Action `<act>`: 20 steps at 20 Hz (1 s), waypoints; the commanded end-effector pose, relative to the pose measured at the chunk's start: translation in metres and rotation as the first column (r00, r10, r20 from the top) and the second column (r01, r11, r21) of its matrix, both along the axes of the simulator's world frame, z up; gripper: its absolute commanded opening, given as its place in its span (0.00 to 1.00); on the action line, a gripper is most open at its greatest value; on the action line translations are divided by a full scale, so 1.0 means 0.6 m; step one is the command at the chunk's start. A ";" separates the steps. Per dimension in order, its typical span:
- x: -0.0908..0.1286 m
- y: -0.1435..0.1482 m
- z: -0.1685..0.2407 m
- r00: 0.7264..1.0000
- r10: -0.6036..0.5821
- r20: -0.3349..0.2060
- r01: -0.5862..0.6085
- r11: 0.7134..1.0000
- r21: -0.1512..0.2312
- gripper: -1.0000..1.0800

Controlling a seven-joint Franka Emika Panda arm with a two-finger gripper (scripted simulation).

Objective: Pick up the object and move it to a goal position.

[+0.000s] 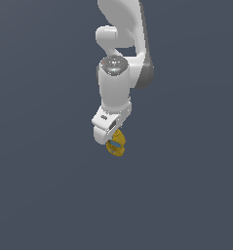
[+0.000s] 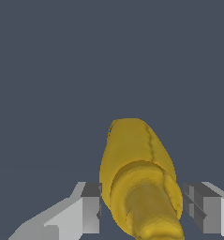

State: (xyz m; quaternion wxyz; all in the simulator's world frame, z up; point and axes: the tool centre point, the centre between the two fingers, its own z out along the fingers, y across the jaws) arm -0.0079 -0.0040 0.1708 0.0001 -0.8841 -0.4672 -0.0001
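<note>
The object (image 1: 117,143) is seen clamped between the fingers of the tool (image 2: 142,208), hanging just below the wrist in the exterior view, and, being lumpy and rounded, could be twisted or squeezed out of the hold if moved abruptly.

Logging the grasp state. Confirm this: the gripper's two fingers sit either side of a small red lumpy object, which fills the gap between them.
Wrong colour. The object between the gripper's fingers is mustard yellow, not red, as the wrist view shows. The rest holds: it fills the gap between them.
</note>
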 end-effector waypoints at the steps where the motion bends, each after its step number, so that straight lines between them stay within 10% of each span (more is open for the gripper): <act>1: 0.000 0.001 0.000 1.000 0.000 0.000 0.000 1.000 0.000 0.00; 20: 0.075 0.202 0.047 1.000 0.000 0.000 0.000 1.000 0.000 0.00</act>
